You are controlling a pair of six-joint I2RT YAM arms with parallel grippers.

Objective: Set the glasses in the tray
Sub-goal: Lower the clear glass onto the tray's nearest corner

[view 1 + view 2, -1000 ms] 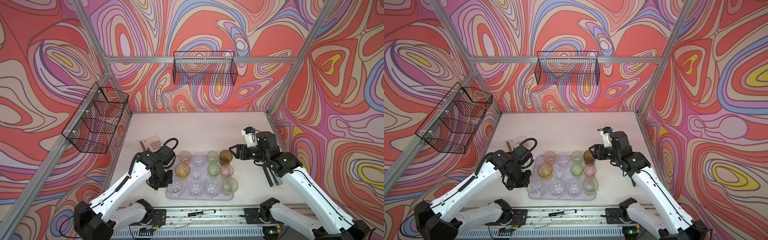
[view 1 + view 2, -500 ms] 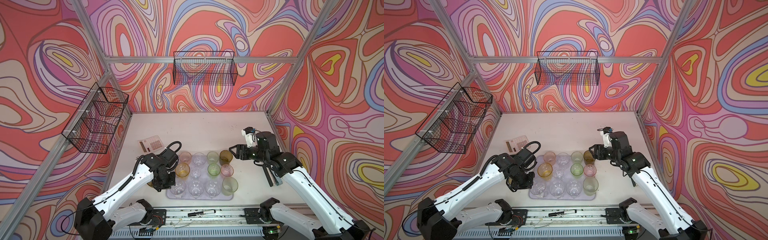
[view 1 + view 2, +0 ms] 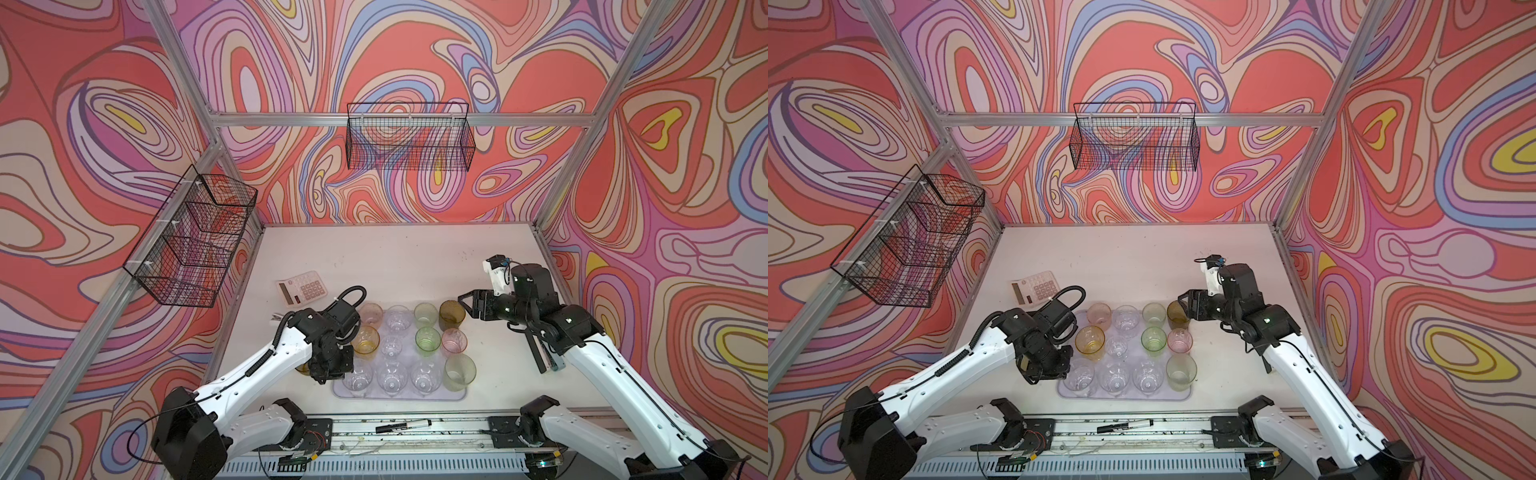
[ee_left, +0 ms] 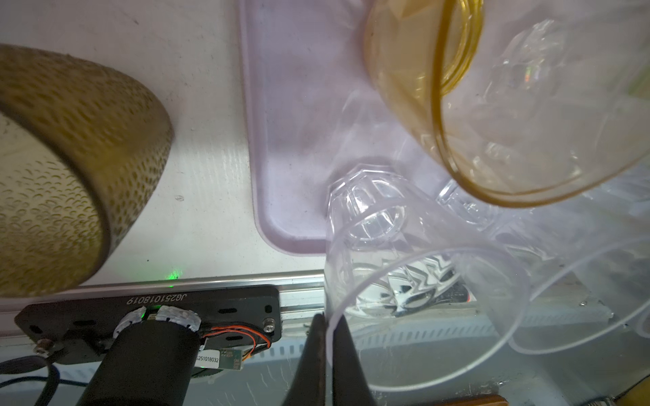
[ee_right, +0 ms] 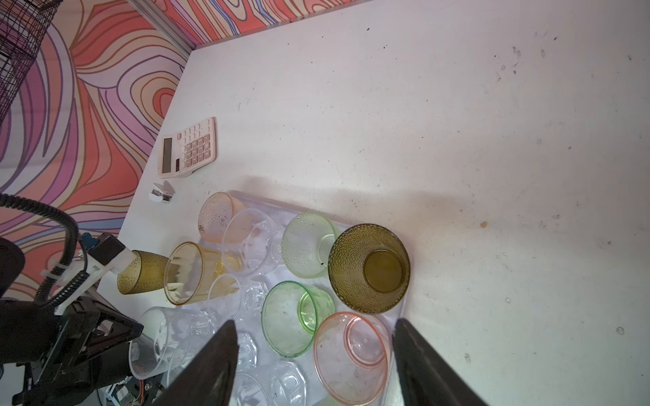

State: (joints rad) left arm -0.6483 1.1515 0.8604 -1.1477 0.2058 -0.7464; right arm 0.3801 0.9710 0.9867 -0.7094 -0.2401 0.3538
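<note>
Both top views are lit brightly and evenly from above and rendered sharply; only faint, soft shadows are cast on the table (image 3: 395, 257). In the left wrist view the clear glass (image 4: 387, 225) is blurred by closeness, glare is caught on its facets, and a green glint is thrown on the table.

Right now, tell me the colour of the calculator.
The calculator is pale pink; right wrist view shows it best.

Swirl-patterned red, pink and lilac walls (image 3: 83, 124) hung with black wire baskets (image 3: 409, 137) enclose a white tabletop (image 3: 395, 257).
</note>
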